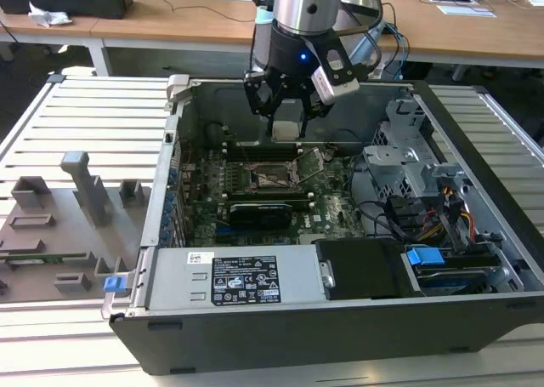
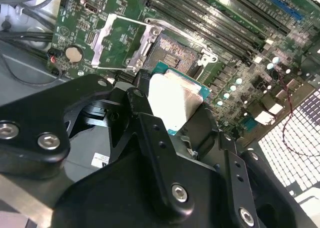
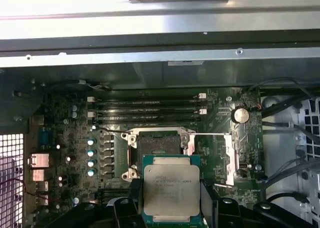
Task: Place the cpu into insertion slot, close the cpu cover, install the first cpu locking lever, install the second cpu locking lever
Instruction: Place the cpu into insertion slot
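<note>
My gripper [image 1: 285, 125] hangs inside an open computer case, shut on the cpu [image 1: 286, 131], a small square chip with a silver-grey top. The cpu [image 3: 171, 188] is held flat between two black fingers [image 3: 133, 190], a little above the board and just beside the insertion slot [image 3: 159, 144]. That slot is a black square socket with a silver rim, uncovered. The cpu cover [image 3: 235, 158] is swung open and lies to the side of the slot, with a thin wire lever [image 3: 210, 134] next to it. Slot [image 2: 175, 55], cover [image 2: 120, 42] and cpu [image 2: 175, 100] also appear in the second wrist view.
The green motherboard [image 1: 212, 191] fills the case floor, with long black memory slots [image 3: 150, 110] beyond the socket. A silver power supply [image 1: 238, 276] lies at the front, and a drive cage [image 1: 408, 157] with cables at the exterior view's right. Grey fixtures [image 1: 76, 208] stand outside the case at its left.
</note>
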Robot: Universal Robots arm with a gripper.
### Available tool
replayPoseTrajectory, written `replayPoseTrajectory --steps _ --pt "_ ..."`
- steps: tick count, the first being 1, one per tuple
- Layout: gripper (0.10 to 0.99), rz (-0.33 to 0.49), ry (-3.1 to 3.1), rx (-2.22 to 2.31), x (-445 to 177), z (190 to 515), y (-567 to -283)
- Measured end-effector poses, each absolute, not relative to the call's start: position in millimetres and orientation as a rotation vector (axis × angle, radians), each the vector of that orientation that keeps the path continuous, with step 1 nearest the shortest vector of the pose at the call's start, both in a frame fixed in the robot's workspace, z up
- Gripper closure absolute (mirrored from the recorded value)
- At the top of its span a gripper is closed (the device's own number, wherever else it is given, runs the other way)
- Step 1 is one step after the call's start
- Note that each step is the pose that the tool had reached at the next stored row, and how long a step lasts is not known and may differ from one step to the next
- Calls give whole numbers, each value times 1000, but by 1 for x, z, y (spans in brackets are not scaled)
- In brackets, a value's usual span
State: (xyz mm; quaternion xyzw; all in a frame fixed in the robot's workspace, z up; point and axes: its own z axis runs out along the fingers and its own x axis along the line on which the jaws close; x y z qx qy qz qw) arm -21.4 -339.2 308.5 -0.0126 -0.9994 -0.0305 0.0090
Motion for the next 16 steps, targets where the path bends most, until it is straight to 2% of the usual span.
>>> replayPoseTrajectory --steps 4,16 --pt "545 -23 -3124 -35 -23 307 -333" --pt "545 -22 -3122 98 -24 288 -332"
